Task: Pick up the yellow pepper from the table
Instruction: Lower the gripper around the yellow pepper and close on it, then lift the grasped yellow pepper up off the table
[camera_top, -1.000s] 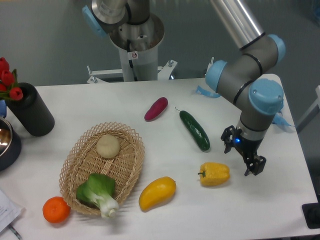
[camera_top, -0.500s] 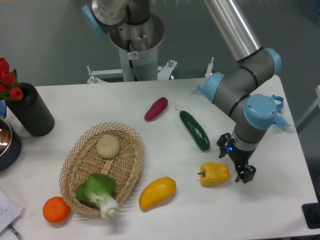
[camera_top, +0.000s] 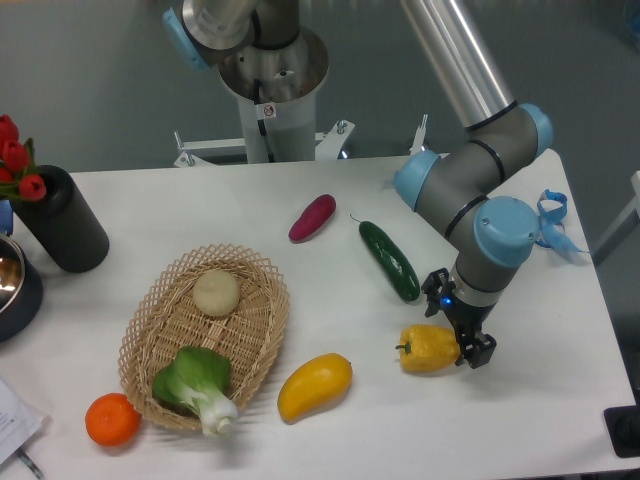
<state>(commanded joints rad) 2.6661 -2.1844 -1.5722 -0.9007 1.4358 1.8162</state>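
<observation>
On the table (camera_top: 300, 205), right of the basket (camera_top: 170, 330), the pepper (camera_top: 428, 348) lies; the gripper (camera_top: 458, 322) stands wide apart at its right edge, holding nothing.

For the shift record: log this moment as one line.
phase: approach | gripper: open, at right end of yellow pepper | pepper: resting on table, not lifted | grasp: not closed

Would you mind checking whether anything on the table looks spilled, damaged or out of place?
Nothing stands out. The pepper, cucumber and the other produce lie whole on the table, the basket sits flat, and nothing is spilled. The claw is at the pepper's right side.
</observation>
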